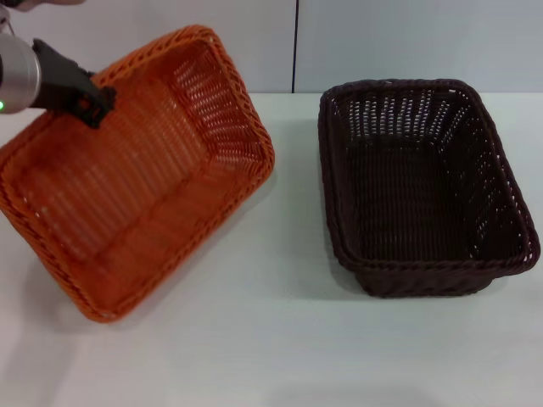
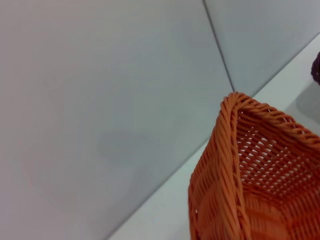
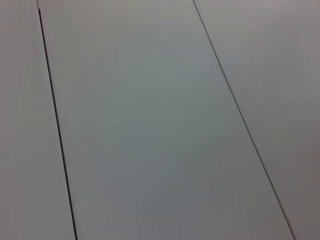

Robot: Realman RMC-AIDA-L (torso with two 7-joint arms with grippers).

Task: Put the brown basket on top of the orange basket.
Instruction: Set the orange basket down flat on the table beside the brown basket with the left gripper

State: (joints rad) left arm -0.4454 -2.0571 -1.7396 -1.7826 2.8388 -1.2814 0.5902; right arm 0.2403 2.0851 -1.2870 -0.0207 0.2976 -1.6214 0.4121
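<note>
Orange basket (image 1: 136, 178) hung tilted from the left pincer (image 1: 93, 106), clamped on its rim; brown basket (image 1: 424, 182) sat beside it on the white worktop (image 1: 280, 339).

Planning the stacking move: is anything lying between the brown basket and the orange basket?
Nothing visible: only bare table separates the brown basket from the orange basket, which is tilted up in the left end effector.

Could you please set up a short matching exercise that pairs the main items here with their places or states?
Things:
1. orange basket
2. brown basket
3. left gripper
4. table

States:
A. white, bearing the baskets
B. flat on its base, on the robot's right
C. tilted, one side raised
D. at the raised basket's rim

Pairs: 1-C, 2-B, 3-D, 4-A
</note>
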